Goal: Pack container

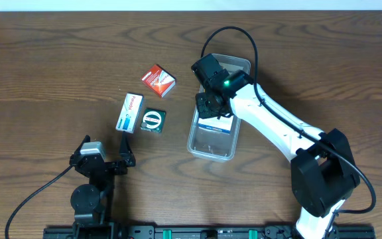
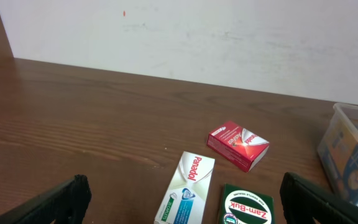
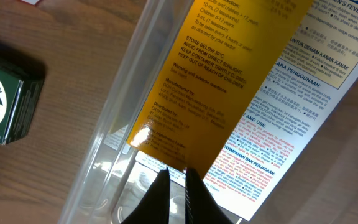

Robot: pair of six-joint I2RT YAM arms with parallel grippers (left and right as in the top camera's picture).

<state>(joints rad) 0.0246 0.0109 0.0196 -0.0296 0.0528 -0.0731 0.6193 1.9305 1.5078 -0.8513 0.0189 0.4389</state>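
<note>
**A:** How do the jaws of the right gripper stand?

**B:** Clenched tight, with a box edge between them. The tips sit at one edge of the yellow-and-white medicine box.

**A:** And where is that box?

**B:** It is held over the container, the clear tray in the middle of the table, its long side running near to far under the right arm.

**A:** What's outside it?

**B:** To its left, the green Zam-Buk box is closest. The Panadol box is just beside that, and the red box is farther back. The left gripper hangs released, jaws wide, near the Panadol box's near end.

**A:** What could go wrong?

**B:** I'd say lowering the medicine box could catch it on the wall, or drag the light tray into the Zam-Buk box. The left arm reaching for the Zam-Buk box could nudge the Panadol box, they lie so close. If both arms work by the tray's left wall, they may collide.
</note>
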